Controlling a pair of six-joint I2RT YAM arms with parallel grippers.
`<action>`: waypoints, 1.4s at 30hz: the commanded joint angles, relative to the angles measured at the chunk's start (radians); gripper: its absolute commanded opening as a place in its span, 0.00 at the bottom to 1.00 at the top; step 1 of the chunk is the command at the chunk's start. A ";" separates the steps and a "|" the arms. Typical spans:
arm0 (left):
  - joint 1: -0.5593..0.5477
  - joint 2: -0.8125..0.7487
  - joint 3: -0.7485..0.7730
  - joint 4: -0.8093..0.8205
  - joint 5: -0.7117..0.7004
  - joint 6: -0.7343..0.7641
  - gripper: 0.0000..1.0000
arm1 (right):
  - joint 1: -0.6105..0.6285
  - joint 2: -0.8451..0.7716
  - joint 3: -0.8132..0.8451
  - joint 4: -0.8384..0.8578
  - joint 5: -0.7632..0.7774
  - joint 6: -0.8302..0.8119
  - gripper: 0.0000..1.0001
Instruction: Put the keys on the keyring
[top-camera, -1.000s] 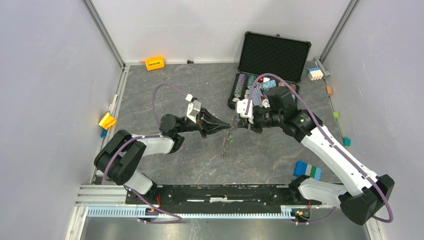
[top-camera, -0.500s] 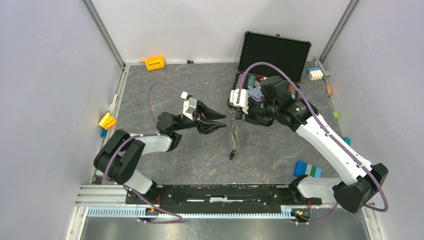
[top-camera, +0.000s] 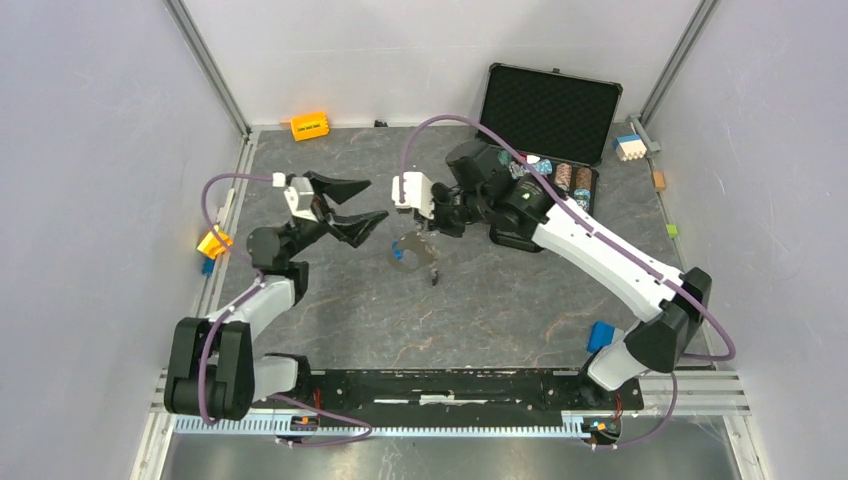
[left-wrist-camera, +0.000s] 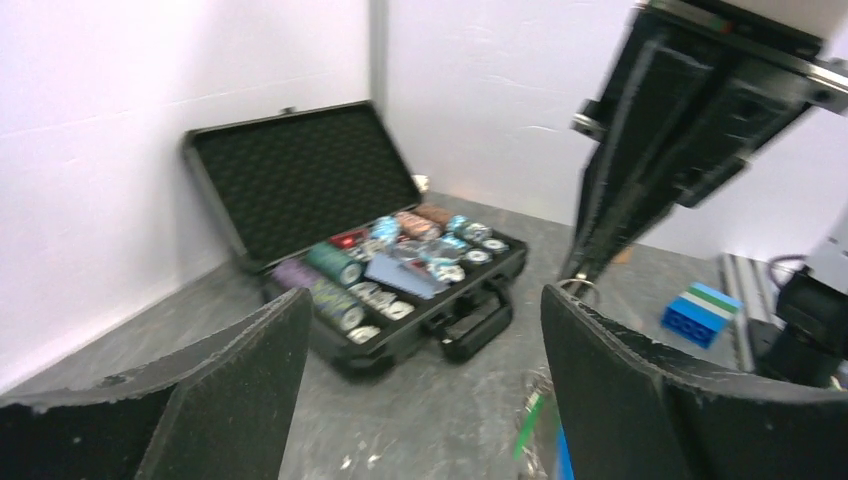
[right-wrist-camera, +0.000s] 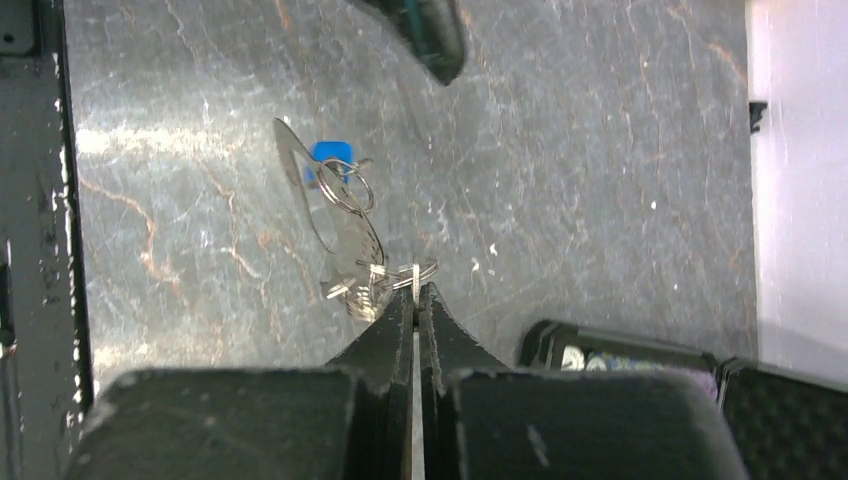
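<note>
My right gripper (top-camera: 426, 230) (right-wrist-camera: 416, 292) is shut on a small silver ring of the keyring (top-camera: 405, 256). The keyring's big oval loop (right-wrist-camera: 318, 205) dangles from that ring well above the floor, with a blue tag (right-wrist-camera: 328, 152) and a dark fob (top-camera: 433, 277). Small silver bits (right-wrist-camera: 348, 289) bunch beside the pinched ring; I cannot tell whether they are the keys. My left gripper (top-camera: 348, 203) (left-wrist-camera: 425, 305) is wide open and empty, raised to the left of the keyring. The left wrist view shows a green tag (left-wrist-camera: 527, 425) low between the fingers.
An open black case (top-camera: 545, 110) (left-wrist-camera: 300, 170) of poker chips stands at the back right. An orange block (top-camera: 309, 126) lies at the back, a yellow one (top-camera: 213, 242) by the left wall, and a blue-green block (top-camera: 603, 337) (left-wrist-camera: 705, 311) at the front right.
My left gripper has opened and drawn back up and to the left. The right arm has swung left with the keyring, from beside the case to mid-floor.
</note>
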 joint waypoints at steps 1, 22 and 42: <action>0.119 -0.056 -0.012 -0.088 -0.022 -0.074 0.91 | 0.017 0.045 0.045 0.080 0.063 0.015 0.00; 0.253 -0.083 0.059 -0.351 0.046 0.048 0.94 | -0.021 -0.241 -0.872 0.296 0.427 -0.059 0.00; 0.251 -0.100 0.095 -0.453 0.077 0.143 0.95 | -0.012 -0.116 -0.924 0.061 0.557 -0.025 0.02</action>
